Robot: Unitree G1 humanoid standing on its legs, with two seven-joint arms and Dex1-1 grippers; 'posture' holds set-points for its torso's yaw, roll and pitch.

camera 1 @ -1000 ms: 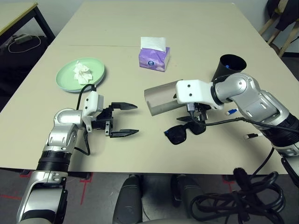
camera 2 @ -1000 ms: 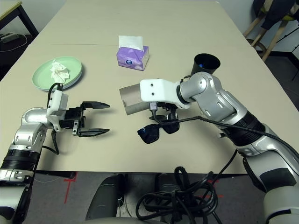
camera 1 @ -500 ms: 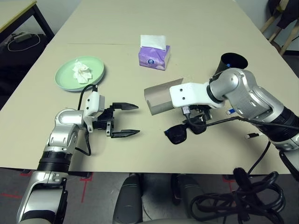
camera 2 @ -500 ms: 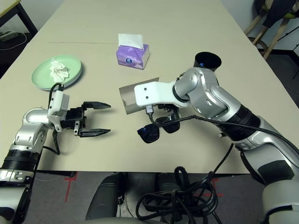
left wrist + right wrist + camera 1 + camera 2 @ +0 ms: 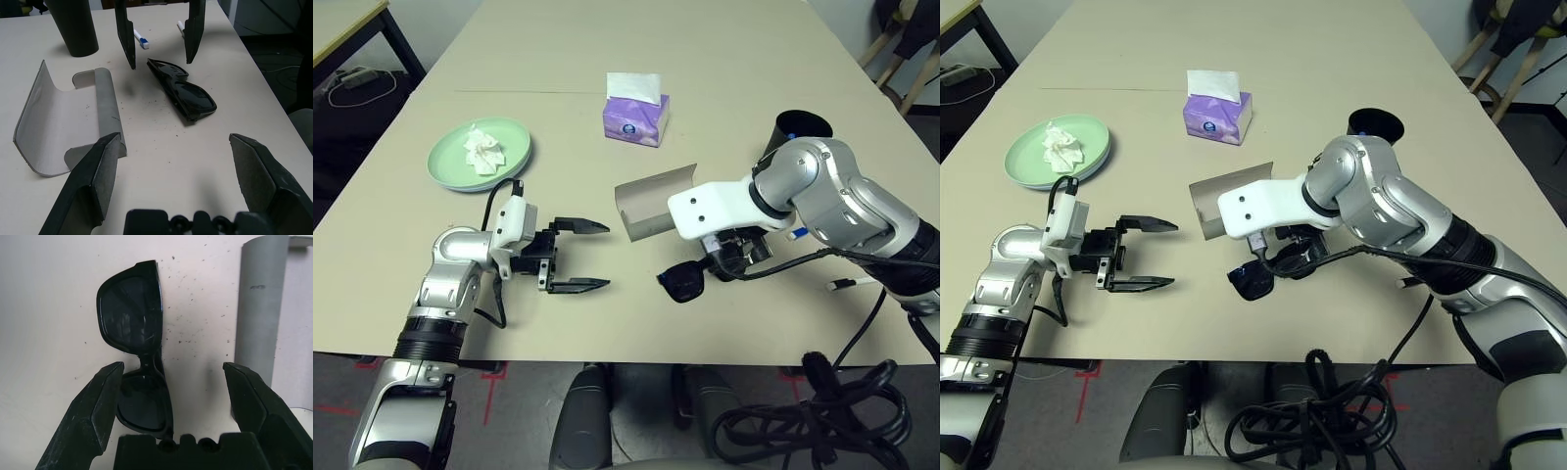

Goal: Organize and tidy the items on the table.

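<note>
While the robot looks down with its two eyes, the big pale table [image 5: 724,59] has many things on it. The green plate [image 5: 481,156] sits far on the left with the crumpled tissue [image 5: 484,150] on it. The purple tissue box [image 5: 635,119] stands near the middle, farther back. The black cup [image 5: 793,137] is on the right, and the pen [image 5: 797,235] peeks out beside the right arm. The grey glasses case [image 5: 654,199] lies open in the middle, and the black sunglasses [image 5: 688,281] lie just in front of it. The right gripper [image 5: 1283,257] hangs right over the sunglasses, probably to pick them up and put them in the case. The left gripper [image 5: 578,256] waits to the left, pointing toward them.

In the left wrist view, this arm's two fingers are spread wide with nothing between them. The sunglasses [image 5: 183,94] and case [image 5: 63,127] lie ahead.

In the right wrist view, the fingers are spread wide too, one on each side of the sunglasses [image 5: 137,357], not touching them. The case [image 5: 274,323] is just beside.
</note>
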